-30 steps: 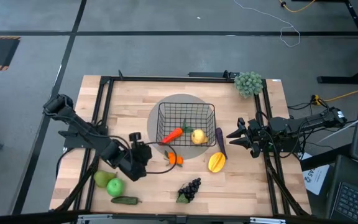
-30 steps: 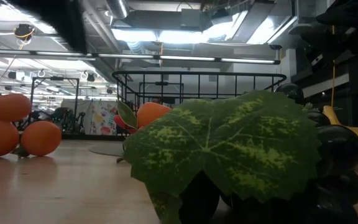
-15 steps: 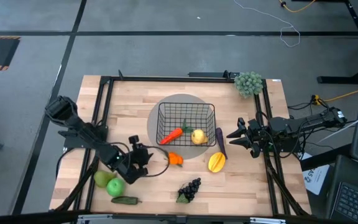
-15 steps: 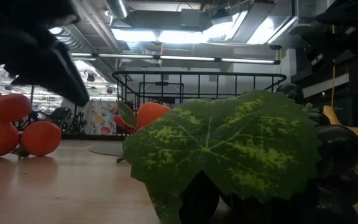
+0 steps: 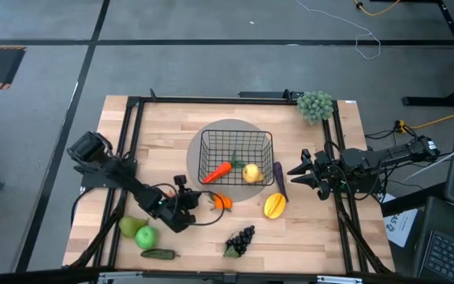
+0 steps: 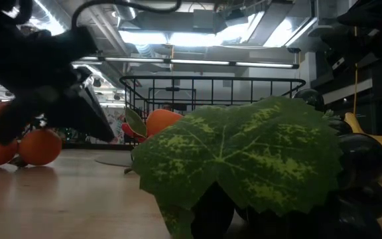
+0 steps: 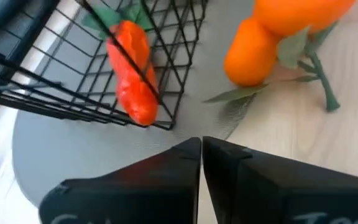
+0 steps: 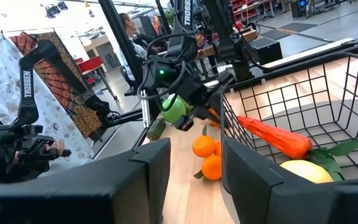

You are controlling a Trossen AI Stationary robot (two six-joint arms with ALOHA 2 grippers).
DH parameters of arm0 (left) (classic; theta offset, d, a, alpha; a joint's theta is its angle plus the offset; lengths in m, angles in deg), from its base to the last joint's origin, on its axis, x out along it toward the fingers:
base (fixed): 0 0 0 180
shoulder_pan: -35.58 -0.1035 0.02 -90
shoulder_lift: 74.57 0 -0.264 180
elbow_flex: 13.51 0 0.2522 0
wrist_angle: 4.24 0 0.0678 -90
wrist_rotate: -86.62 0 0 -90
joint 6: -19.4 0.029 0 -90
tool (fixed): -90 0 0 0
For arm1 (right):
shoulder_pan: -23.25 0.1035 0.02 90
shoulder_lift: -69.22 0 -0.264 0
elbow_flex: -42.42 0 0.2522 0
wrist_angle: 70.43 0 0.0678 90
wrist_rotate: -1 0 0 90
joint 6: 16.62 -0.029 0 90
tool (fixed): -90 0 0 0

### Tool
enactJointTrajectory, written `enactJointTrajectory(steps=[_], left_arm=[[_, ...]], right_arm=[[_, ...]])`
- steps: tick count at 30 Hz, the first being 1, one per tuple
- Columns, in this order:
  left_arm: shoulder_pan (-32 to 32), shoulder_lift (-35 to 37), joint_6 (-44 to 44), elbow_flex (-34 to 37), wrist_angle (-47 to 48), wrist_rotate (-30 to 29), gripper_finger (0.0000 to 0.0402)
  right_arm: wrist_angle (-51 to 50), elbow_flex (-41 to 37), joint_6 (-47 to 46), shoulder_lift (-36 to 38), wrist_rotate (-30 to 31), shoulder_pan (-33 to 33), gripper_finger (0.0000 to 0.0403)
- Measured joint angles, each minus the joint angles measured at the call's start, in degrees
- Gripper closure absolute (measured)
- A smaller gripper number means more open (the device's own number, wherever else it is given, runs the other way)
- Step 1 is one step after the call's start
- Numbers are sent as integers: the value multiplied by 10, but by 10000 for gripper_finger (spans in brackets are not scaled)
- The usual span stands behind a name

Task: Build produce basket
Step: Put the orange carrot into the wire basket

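Basket: black wire basket (image 5: 236, 156) on grey disc (image 5: 199, 140) at table centre; holds orange carrot (image 5: 219, 170) and yellow fruit (image 5: 251, 173).
Oranges: oranges (image 5: 221, 201) lie just outside the basket's near edge, on the wood.
Left gripper: left gripper (image 5: 194, 200) sits low just left of the oranges, fingers pressed together on nothing; likely a missed pinch.
Loose produce: eggplant (image 5: 278, 181), grapes (image 5: 241, 239), apple (image 5: 146, 237), cucumber (image 5: 158, 254) not yet loaded.
Right gripper: right gripper (image 5: 295, 172) waits at the right edge, fingers parted, empty.
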Motion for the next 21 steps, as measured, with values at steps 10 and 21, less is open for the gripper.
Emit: enactJointTrajectory(steps=[10, 21], left_arm=[[-8, -13, 2, 0, -15, -81, 401], [-34, -13, 44, 0, -75, -81, 401]], right_arm=[[-3, 0, 0, 0, 0, 0, 263], [-3, 0, 0, 0, 0, 0, 263]])
